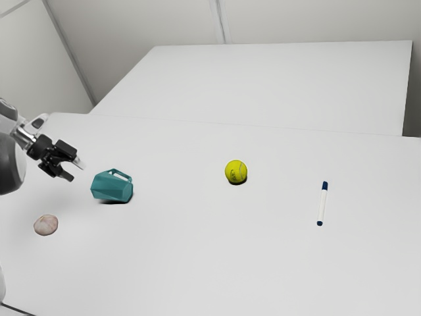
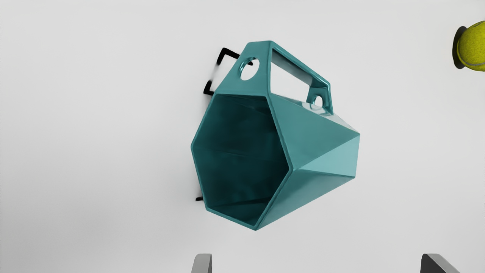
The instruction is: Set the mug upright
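The mug point(image 1: 112, 187) lies on its side toward the end of the bench point(image 1: 197, 263) at the exterior view's left, so the task's aim is unmet. Its open mouth point(image 2: 238, 159) shows in the wrist view, and the handle point(image 2: 299, 63) is toward the bench's far edge; the flat facets probably keep it from rolling. The gripper point(image 1: 74, 170) hangs just beside it, on the arm's side, fingers released and wide apart with nothing between them, likely to leave room to take the wall or handle and tip the base down. Nearer that same end, and closer to the viewer, sits a stone point(image 1: 46, 225). The ball point(image 1: 236, 172) lies between mug and pen point(image 1: 322, 204), the pen pointing roughly toward the far edge; both seem far enough off not to hinder the turn.
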You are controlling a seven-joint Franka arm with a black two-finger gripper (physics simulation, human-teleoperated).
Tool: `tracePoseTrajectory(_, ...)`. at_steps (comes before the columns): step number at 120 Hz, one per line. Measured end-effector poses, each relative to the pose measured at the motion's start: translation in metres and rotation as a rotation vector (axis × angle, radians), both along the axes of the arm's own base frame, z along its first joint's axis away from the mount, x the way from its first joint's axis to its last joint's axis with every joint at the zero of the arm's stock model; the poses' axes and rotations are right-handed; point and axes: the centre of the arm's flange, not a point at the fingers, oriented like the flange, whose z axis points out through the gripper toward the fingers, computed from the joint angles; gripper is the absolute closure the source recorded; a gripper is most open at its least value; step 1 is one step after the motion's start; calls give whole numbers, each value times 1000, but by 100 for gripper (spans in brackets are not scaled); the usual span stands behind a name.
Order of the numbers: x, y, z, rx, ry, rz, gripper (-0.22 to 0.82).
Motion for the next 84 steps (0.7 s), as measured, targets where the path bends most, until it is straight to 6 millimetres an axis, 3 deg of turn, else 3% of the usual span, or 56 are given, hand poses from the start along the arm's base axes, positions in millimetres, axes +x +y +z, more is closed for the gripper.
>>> tracePoseTrajectory(13,11,2,-6,-6,-35,-14,0)
tracePoseTrajectory(45,37,1,-43,-50,-84,-40,0)
tracePoseTrajectory(84,39,-4,-69,-109,-118,-32,0)
